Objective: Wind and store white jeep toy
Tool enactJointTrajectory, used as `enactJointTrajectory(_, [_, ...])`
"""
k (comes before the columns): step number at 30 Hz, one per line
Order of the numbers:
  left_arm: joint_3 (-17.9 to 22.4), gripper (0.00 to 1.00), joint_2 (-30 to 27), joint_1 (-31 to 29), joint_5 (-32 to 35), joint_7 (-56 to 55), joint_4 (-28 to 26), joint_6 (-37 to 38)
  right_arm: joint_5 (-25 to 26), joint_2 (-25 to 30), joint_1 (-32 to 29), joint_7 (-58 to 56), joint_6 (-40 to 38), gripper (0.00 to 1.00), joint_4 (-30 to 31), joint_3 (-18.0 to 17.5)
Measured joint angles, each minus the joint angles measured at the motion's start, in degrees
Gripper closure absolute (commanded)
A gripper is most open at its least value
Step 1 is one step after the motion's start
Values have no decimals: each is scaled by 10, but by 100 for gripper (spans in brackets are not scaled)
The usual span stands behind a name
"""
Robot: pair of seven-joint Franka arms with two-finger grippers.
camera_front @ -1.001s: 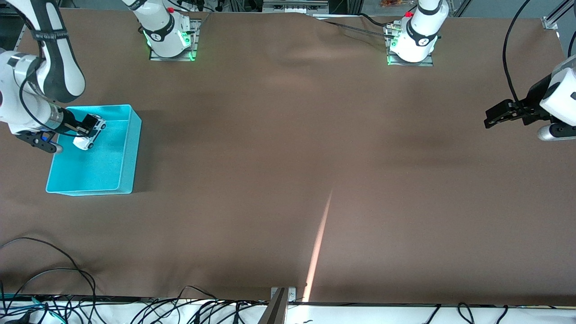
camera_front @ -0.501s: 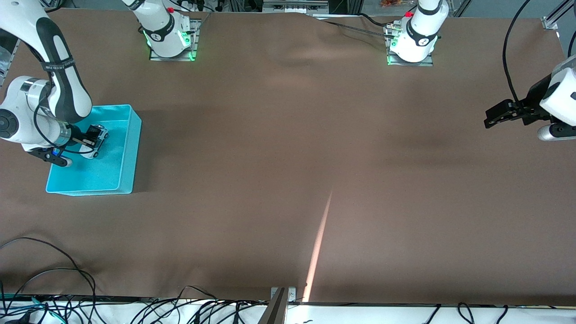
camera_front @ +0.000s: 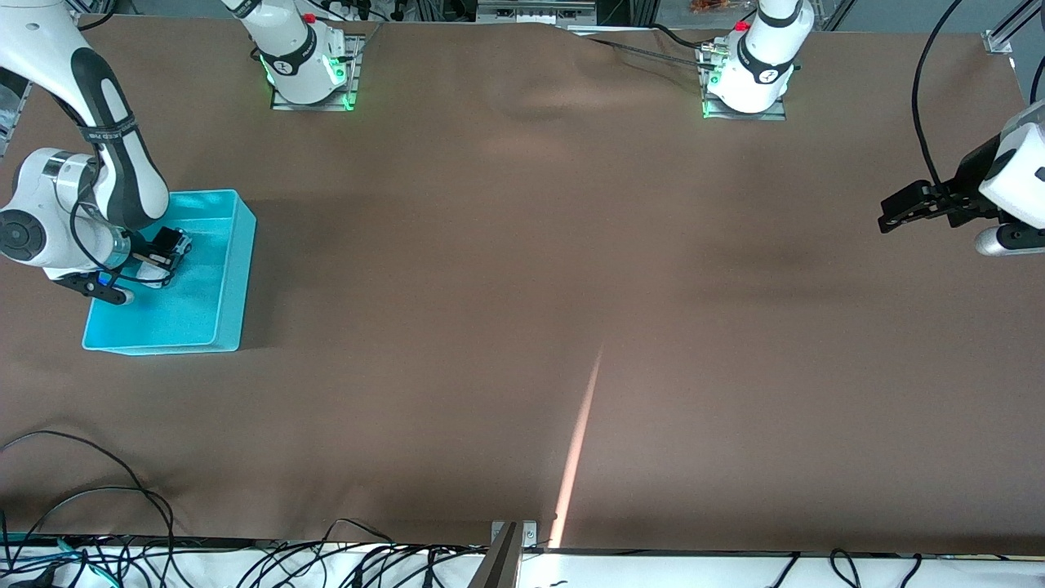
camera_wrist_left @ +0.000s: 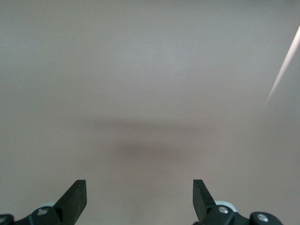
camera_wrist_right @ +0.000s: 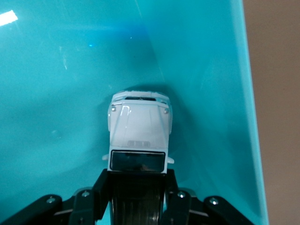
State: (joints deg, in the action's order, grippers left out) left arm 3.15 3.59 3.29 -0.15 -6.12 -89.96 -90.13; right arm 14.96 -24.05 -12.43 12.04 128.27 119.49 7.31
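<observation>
The white jeep toy (camera_wrist_right: 138, 129) has a black roof and points nose down toward the floor of the turquoise bin (camera_wrist_right: 56, 93). My right gripper (camera_wrist_right: 137, 180) is shut on its rear half, one finger on each side. In the front view the right gripper (camera_front: 161, 250) reaches low inside the bin (camera_front: 243, 269) at the right arm's end of the table, and the jeep (camera_front: 179, 243) shows just past its fingers. My left gripper (camera_front: 887, 217) waits open over bare table at the left arm's end. Its fingers (camera_wrist_left: 77, 197) stand wide apart with nothing between them.
The two arm bases (camera_front: 310, 73) (camera_front: 747, 82) stand along the table's edge farthest from the front camera. Loose cables (camera_front: 90, 506) and a metal bracket (camera_front: 510, 551) lie along the nearest edge. A pale streak of light (camera_front: 580, 441) crosses the brown cloth.
My right gripper has come down into the bin with the jeep still held, and the arm has swung over it. The left arm has not moved.
</observation>
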Motion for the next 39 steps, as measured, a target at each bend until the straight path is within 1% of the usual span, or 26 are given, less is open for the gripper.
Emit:
enactJointTrajectory(2, [0, 0, 0, 0, 0, 0, 0, 0, 0, 0, -1, 0, 0, 77, 0, 0])
enactJointTrajectory(4, [0, 0, 0, 0, 0, 0, 0, 0, 0, 0, -1, 0, 0, 67, -1, 0])
enactJointTrajectory(7, [0, 0, 0, 0, 0, 0, 0, 0, 0, 0, -1, 0, -1, 48, -1, -1])
enactJointTrajectory(10, [0, 0, 0, 0, 0, 0, 0, 0, 0, 0, -1, 0, -2, 23, -3, -4])
enactJointTrajectory(11, [0, 0, 0, 0, 0, 0, 0, 0, 0, 0, -1, 0, -2, 17, -3, -7])
enactJointTrajectory(13, [0, 0, 0, 0, 0, 0, 0, 0, 0, 1, -1, 1, -3, 9, -4, -15])
enactJointTrajectory(16, [0, 0, 0, 0, 0, 0, 0, 0, 0, 7, -1, 4, -8, 7, -5, -29])
enactJointTrajectory(18, [0, 0, 0, 0, 0, 0, 0, 0, 0, 15, 0, 11, -11, 0, -6, -39])
enactJointTrajectory(22, [0, 0, 0, 0, 0, 0, 0, 0, 0, 45, 1, 31, -31, 0, -12, -52])
enactJointTrajectory(26, [0, 0, 0, 0, 0, 0, 0, 0, 0, 87, 1, 36, -65, 0, -17, -60])
enactJointTrajectory(34, [0, 0, 0, 0, 0, 0, 0, 0, -2, 163, 13, 39, -102, 0, -17, -69])
enactJointTrajectory(37, [0, 0, 0, 0, 0, 0, 0, 0, -16, 185, 21, 41, -110, 0, -17, -69])
enactJointTrajectory(39, [0, 0, 0, 0, 0, 0, 0, 0, -35, 199, 26, 41, -112, 0, -17, -70])
